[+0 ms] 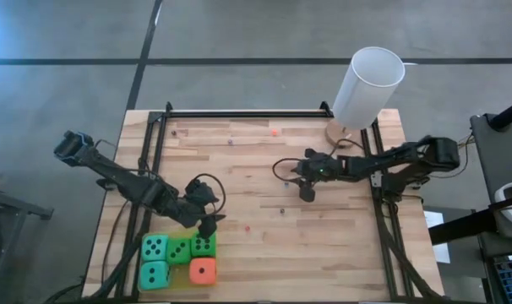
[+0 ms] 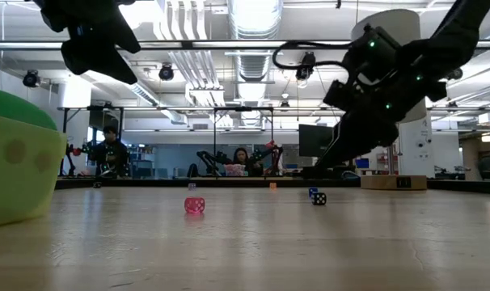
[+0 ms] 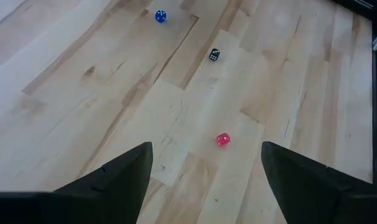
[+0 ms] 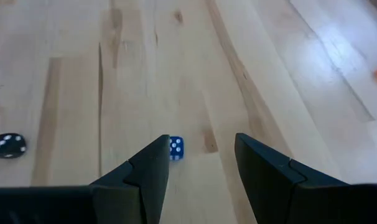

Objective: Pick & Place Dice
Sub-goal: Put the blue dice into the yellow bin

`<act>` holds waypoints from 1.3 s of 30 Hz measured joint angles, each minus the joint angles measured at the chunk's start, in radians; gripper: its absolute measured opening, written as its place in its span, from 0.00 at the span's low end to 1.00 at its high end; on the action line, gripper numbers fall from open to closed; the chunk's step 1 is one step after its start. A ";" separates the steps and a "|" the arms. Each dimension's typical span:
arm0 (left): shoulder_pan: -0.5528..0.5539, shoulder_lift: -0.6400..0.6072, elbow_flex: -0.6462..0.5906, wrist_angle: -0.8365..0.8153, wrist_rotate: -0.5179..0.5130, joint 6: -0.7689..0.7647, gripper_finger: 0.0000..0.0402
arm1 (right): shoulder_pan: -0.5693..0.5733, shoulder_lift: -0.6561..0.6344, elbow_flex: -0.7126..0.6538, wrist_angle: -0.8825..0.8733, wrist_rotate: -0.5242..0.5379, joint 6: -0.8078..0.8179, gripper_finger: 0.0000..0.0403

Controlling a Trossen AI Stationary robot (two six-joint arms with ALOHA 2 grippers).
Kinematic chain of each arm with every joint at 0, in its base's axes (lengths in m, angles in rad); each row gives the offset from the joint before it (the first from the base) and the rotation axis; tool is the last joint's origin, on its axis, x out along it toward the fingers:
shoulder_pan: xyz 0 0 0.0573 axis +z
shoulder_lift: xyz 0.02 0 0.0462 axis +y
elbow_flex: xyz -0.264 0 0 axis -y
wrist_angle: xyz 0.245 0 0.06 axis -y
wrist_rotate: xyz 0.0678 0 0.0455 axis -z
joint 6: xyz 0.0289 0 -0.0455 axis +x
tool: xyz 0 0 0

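Observation:
Six soft dice sit in a cluster at the table's near left: two teal (image 1: 155, 247) (image 1: 154, 274), two green (image 1: 179, 250) (image 1: 203, 245), one yellow and one orange-red (image 1: 203, 271). The yellow die and a green one fill the low view's left edge. My left gripper (image 1: 207, 225) (image 3: 206, 146) hangs open above the table just beyond the cluster, nothing between its fingers. My right gripper (image 1: 307, 194) (image 4: 201, 138) is open, low over the table's middle right. A tiny blue die (image 4: 176, 147) lies on the wood just beside one of its fingertips, untouched.
Tiny dice lie scattered on the wood: a red one (image 3: 223, 139) (image 2: 195, 204), a black one (image 3: 214, 55) (image 4: 9, 145) and an orange one (image 1: 274, 131) near the far edge. A tall white cylinder (image 1: 367, 84) stands on a wooden disc at the far right corner. People sit beyond the table.

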State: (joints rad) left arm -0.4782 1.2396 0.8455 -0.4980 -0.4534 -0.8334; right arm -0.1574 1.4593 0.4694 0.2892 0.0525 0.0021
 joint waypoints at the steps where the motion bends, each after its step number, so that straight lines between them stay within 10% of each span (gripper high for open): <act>1: 0.000 0.000 0.000 0.000 0.000 0.000 0.77 | 0.000 0.021 0.000 0.025 0.000 -0.002 0.45; 39: 0.000 0.000 -0.001 -0.001 0.000 -0.001 0.75 | 0.002 0.147 0.028 0.113 -0.083 0.018 0.45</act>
State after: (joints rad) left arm -0.4786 1.2396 0.8448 -0.4995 -0.4538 -0.8349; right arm -0.1551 1.6061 0.4973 0.4026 -0.0303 0.0198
